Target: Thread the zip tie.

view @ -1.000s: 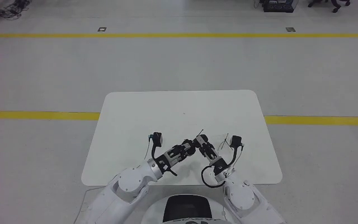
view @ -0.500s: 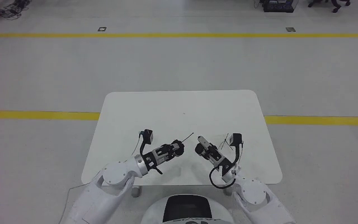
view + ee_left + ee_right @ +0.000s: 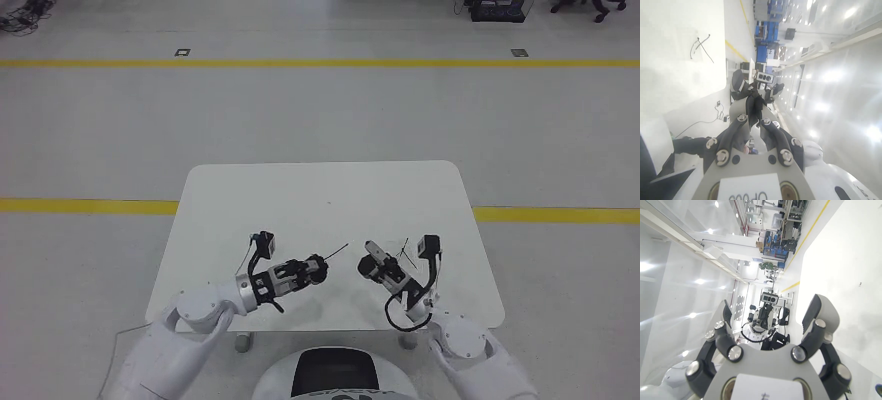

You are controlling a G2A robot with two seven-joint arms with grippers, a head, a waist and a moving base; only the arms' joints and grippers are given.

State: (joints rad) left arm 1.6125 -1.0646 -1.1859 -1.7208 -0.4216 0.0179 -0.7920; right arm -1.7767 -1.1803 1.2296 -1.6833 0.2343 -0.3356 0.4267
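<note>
Well, mind the bendy zip tie

Your left gripper (image 3: pixel 319 266) is pinched shut on the zip tie (image 3: pixel 337 251), its tip poking toward the right gripper (image 3: pixel 367 257), which is wide open and empty. The tie looks light, thin and bendy; grab it near the tip.

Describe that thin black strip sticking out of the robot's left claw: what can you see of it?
It is the zip tie: a very thin, straight black strip that looks like plastic. One end is pinched in the shut left gripper. The free end slants away from the robot, pointing past the open right gripper without touching it. It is held over the white table. No loop shows, and its head is too small to make out.
</note>
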